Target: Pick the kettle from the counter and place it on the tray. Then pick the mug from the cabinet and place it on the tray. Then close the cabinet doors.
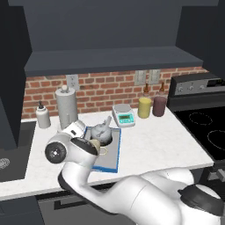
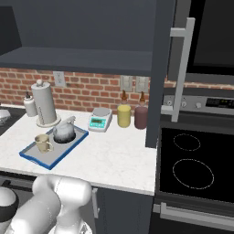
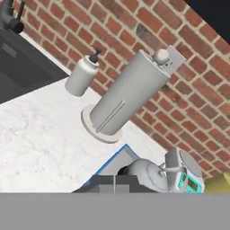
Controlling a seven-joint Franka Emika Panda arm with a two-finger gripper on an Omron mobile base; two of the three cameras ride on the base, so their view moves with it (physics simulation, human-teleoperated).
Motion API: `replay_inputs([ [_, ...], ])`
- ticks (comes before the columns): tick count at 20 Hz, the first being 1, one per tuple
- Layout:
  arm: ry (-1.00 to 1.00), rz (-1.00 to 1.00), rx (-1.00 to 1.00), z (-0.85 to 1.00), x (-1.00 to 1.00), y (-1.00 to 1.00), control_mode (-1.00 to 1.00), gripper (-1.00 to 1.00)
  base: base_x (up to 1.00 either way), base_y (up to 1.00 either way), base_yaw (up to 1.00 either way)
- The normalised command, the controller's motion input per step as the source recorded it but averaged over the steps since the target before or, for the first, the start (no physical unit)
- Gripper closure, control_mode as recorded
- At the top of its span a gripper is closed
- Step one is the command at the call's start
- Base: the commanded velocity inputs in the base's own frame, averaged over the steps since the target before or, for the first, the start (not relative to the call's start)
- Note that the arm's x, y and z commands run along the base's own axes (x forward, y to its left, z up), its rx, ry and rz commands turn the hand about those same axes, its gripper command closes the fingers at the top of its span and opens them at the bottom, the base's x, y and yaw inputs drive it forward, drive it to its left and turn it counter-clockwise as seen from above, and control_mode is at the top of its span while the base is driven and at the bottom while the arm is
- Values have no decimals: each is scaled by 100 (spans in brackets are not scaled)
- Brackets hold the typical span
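kettle [image 2: 64, 131] and mug [image 2: 43, 143] sit on tray [image 2: 73, 145]. remaining: cabinet doors [image 2: 160, 73], stiff, likely light; grasp bar handle [image 2: 182, 68]. finger state: cannot tell.

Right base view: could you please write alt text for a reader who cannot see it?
A silver kettle and a beige mug sit on a blue-rimmed tray on the marble counter; dark cabinet doors stand open.

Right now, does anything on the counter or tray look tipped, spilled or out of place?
Nothing stands out. The kettle and the mug both stand upright on the tray, and nothing looks spilled. Both cabinet doors hang open, which the job has yet to close.
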Motion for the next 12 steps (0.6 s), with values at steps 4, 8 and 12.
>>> replay_inputs([
  [4, 0, -13, -34, 17, -3, 67, -100, 100, 0, 0, 0],
  [8, 0, -18, -39, 2, -2, 66, -100, 100, 0, 0, 0],
  [12, -15, -14, -42, 0, 0, 58, -100, 100, 0, 0, 0],
])
